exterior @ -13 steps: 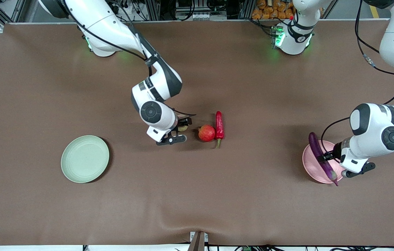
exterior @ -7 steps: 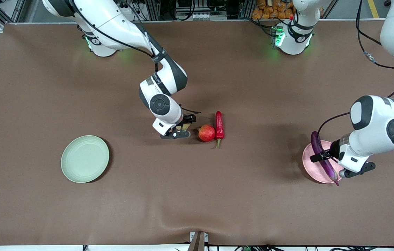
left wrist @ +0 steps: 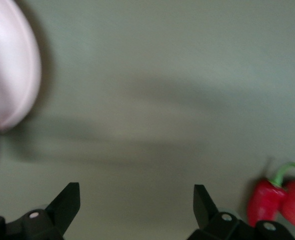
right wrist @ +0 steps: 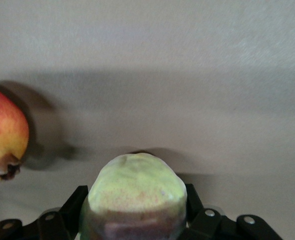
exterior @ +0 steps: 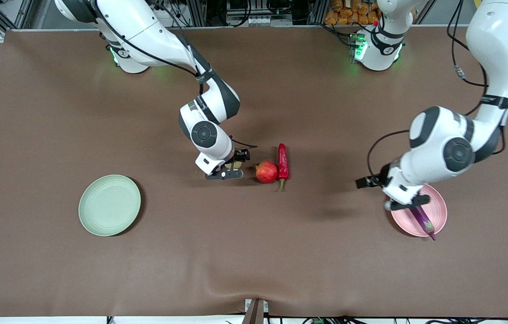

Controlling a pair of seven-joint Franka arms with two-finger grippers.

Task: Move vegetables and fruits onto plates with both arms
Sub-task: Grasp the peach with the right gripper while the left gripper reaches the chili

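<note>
1. Between its two black fingers (right wrist: 72, 205), right gripper (exterior: 231, 169) is clamped on the peach (right wrist: 133, 192); the pale yellow-green fruit fills the gap, jaws pressed to both its sides. In front view only a sliver of peach shows under the wrist.
2. Gripper + peach sit low at the brown table (exterior: 38, 112), near mid-table. Can't tell if the peach is touching the cloth or just off it.
3. Just beside that gripper, toward left arm's end: red apple (exterior: 266, 172), on the table, apart from the fingers. Right wrist view catches its red-yellow side w/ the dark blossom end.
4. Touching or nearly touching the apple, again toward left arm's end: red chili (exterior: 283, 163), lying lengthwise, green stem pointing at the front camera.
5. Green plate (exterior: 109, 205) sits toward right arm's end, nearer the front camera than the apple, well apart from the right gripper.
6. Left gripper (exterior: 384, 192) hangs over the table at the edge of the pink plate (exterior: 438, 211), fingers (left wrist: 67, 202) spread wide, nothing between them.
7. Eggplant (exterior: 424, 221) lies in the pink plate, tip overhanging the rim on the front-camera side; upper part hidden by the left wrist.
8. Left wrist view: pink plate edge at one side, chili + apple at the opposite corner.
</note>
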